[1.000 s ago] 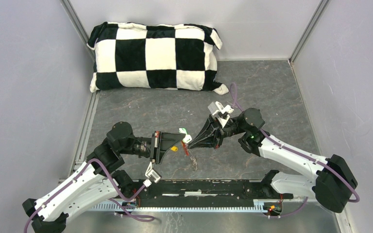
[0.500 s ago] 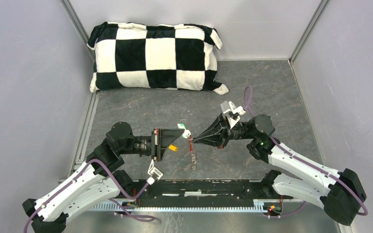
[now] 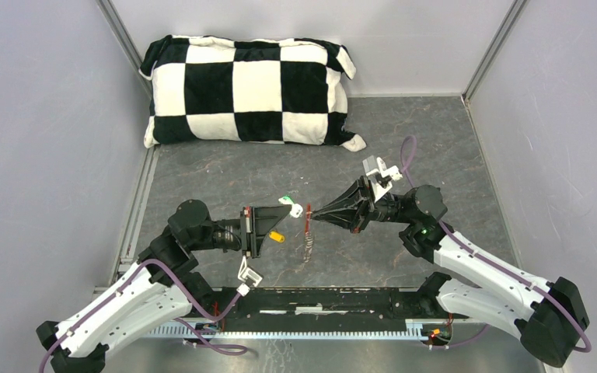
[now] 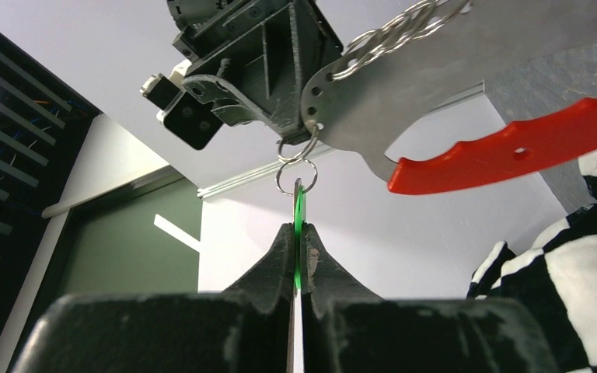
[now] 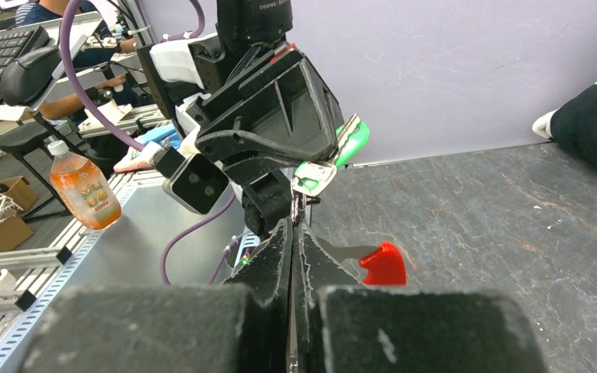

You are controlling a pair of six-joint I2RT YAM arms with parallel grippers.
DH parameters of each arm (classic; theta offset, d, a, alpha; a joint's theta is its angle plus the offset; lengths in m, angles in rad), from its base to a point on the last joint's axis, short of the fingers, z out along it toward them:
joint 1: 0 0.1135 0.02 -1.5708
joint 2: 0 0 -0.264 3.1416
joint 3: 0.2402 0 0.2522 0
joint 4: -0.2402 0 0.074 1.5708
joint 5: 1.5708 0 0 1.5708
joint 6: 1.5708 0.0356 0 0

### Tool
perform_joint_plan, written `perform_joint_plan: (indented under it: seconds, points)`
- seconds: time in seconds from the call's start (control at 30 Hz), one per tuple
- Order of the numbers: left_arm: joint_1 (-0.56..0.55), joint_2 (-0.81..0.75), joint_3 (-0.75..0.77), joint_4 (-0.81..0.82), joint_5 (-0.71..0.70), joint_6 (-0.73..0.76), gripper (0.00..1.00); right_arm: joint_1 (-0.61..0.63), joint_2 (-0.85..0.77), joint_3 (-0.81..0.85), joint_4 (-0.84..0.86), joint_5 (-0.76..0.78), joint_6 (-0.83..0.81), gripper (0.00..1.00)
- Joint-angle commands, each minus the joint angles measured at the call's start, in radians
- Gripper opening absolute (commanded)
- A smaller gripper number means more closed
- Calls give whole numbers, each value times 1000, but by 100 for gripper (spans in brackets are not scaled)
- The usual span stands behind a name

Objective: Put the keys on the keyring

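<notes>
My left gripper point(image 3: 290, 208) is shut on the green key point(image 3: 288, 203), and in the left wrist view the key point(image 4: 298, 225) stands edge-on between the closed fingers. A small metal ring point(image 4: 295, 172) links the key's top to the keyring's silver plate point(image 4: 373, 116) with its red tag point(image 4: 513, 148). My right gripper point(image 3: 312, 214) faces the left one and is shut on the keyring point(image 3: 308, 229), whose chain hangs down. The red tag point(image 5: 381, 264) shows just past the right fingers. A yellow key point(image 3: 277, 237) sits under the left gripper; whether it rests on the table I cannot tell.
A black-and-white checkered pillow point(image 3: 249, 89) lies against the back wall. Grey walls close in both sides. A black rail point(image 3: 319, 299) runs along the near edge between the arm bases. An orange drink bottle point(image 5: 84, 190) stands outside the cell.
The right gripper has drawn back to the right and slightly up with the keyring. The left gripper has shifted a little toward the back wall with the green key.
</notes>
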Motion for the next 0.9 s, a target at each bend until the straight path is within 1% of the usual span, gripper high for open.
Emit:
perform_joint_plan:
  seconds: [0.0,0.13,0.17,0.23,0.33,0.43,0.5,0.57,0.63,0.67,0.73,0.77,0.8,0.87]
  points:
    - [5,-18,-29,3,-22,260,23,-8,-19,11,102,25,49,0]
    - [4,-10,-42,-18,-8,267,41,-8,-17,3,123,29,65,0]
    - [5,-3,-38,-28,-9,259,48,-7,-19,0,126,31,65,0]
    - [4,8,-21,-40,-13,219,55,-8,-25,-6,123,33,62,0]
    - [5,8,24,-85,-15,83,64,-8,-38,-13,85,45,32,0]
    - [5,1,102,-197,-7,-89,71,-9,-54,-3,13,58,-26,0]
    - [5,4,165,-295,20,-238,76,-9,-59,17,-49,63,-73,0]
    - [4,19,227,-349,64,-439,78,-9,-53,50,-136,65,-134,0]
    - [4,54,296,-350,92,-714,74,-9,-47,75,-188,65,-169,0]
    - [4,85,336,-337,98,-913,71,-9,-43,81,-199,65,-177,0]
    - [4,154,404,-312,89,-1152,65,-9,-36,95,-219,63,-191,0]
    - [4,188,430,-311,85,-1297,63,-9,-32,106,-239,61,-203,0]
    - [5,221,448,-312,85,-1375,62,-10,-29,112,-248,59,-210,1]
    - [5,248,457,-316,86,-1475,61,-8,-29,121,-262,60,-221,1]
